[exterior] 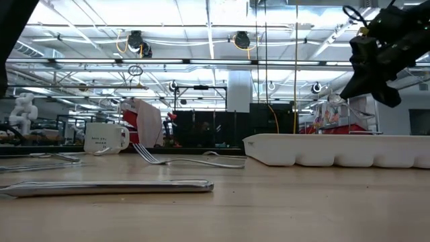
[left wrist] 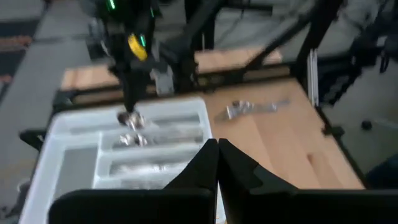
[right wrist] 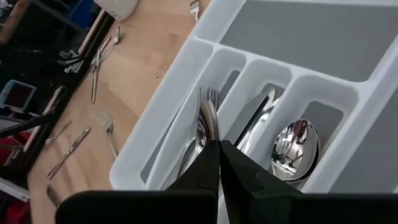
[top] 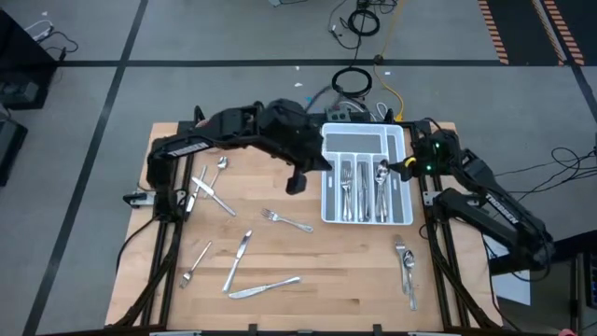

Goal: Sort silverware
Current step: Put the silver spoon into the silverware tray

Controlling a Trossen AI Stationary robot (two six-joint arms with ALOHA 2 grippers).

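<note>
On the near half of the worktop (top: 308, 280), loose silverware is seen: a knife (top: 265, 287) at about six o'clock, lying nearly crosswise; a second knife (top: 237, 260) just beyond it, running near-to-far; a small fork (top: 195, 263) at seven o'clock; and a fork and a spoon at four o'clock. Nearer the centre a fork (top: 286, 220) is laid crosswise, tines toward nine o'clock. Further pieces (top: 207, 187) are crossed at ten o'clock.

The left tool (top: 297, 181) is clenched and empty, held above the worktop just beside the tray (top: 399, 140) at its nine o'clock edge. From it, the centre fork lies toward six o'clock, close by, with its long axis across the tool's approach; the left arm is judged the nearer one for that piece.

Farther off, sorted pieces are stacked in the tray's slots. The right tool (top: 408, 168) is also clenched, holding a spoon, poised over the tray's three o'clock side.
</note>
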